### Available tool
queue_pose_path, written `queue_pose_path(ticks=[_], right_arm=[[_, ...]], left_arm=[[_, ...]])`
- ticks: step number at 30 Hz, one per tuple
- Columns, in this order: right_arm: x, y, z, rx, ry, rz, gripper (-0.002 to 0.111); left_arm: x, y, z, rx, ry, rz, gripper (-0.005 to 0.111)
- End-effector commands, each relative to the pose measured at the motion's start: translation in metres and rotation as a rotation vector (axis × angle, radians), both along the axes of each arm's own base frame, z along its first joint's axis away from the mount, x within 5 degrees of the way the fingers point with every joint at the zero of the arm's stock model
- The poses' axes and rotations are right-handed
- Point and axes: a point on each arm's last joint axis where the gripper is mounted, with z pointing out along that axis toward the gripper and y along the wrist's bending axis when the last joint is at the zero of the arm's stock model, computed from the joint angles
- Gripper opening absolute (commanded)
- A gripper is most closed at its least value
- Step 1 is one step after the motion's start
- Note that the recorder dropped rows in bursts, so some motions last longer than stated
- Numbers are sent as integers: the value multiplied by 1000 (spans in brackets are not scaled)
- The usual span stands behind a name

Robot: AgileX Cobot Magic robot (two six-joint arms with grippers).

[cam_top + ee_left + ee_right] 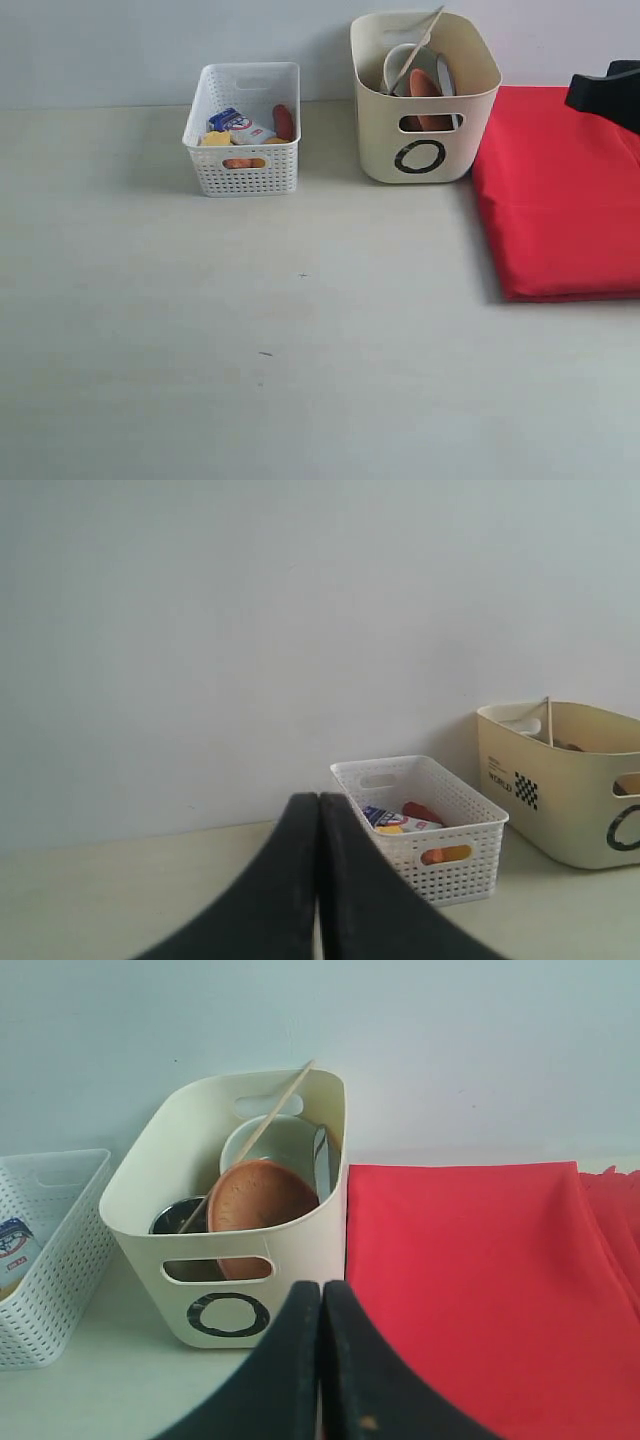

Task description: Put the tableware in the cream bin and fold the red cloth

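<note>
Chopsticks (270,1113) lean up out of the cream bin (380,140) in the upper middle of the exterior view, their tips past its rim. Inside with them are the brown plate (262,1200) standing on edge, the pale bowl (285,1140) behind it and the steel cup (178,1218) low in one corner. The red cloth (560,190) lies folded flat at the right of that view, its left edge just beside the bin; whether they touch I cannot tell.

Both jobs look close to done, so the risk lies in undoing them. The right gripper (320,1285), jaws pressed together and holding nothing, hangs over the cloth's upper right corner in the exterior view. A low sweep from there toward the middle could clip the sticks and tip them out, or knock the plate off its edge. A drag across the cloth could pull the top layer askew; a rumpled bit shows at the right edge of the right wrist view.

The left gripper (318,800), jaws likewise closed flat together and empty, points toward the white basket (245,180) of food at the upper left. It is well apart from the bin and threatens little.
</note>
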Motion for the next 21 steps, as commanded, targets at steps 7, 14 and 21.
queue_pose_path(ticks=[7, 14, 21], right_arm=[[-1, 0, 1, -5, -7, 2, 0], [-1, 0, 1, -5, -7, 2, 0], [-1, 0, 1, -5, -7, 2, 0]], left_arm=[[1, 6, -8, -16, 84, 67, 0], [2, 11, -18, -48, 199, 147, 0], [1, 11, -24, -64, 264, 162, 0]])
